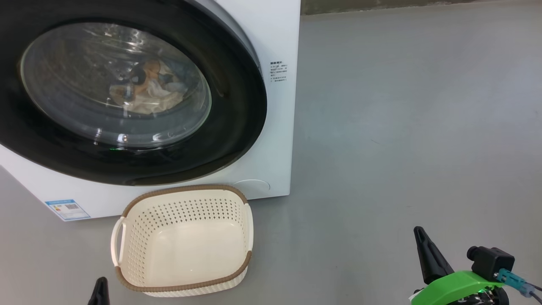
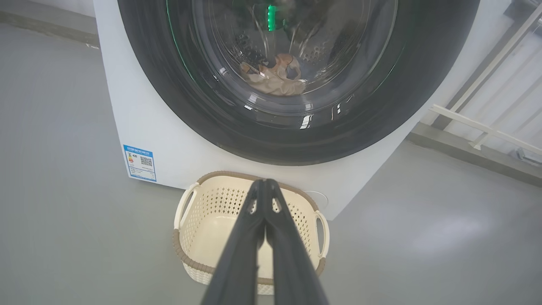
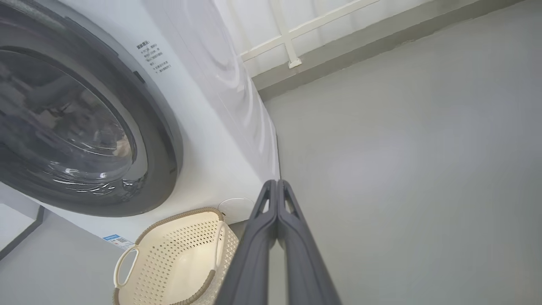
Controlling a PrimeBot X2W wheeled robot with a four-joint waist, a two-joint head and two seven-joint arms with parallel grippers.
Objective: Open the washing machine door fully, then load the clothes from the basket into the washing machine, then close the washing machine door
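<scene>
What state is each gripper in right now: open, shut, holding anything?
Left gripper: shut, holding nothing.
Right gripper: shut, holding nothing.

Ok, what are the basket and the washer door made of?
The basket looks like matte cream plastic: moulded holes, brown woven-look rim. The washing machine door: glossy black rim, likely plastic, round a clear bowl, probably glass, given sharp reflections.

Grey floor (image 1: 402,127); white railing (image 3: 287,37) at far edge.
</scene>
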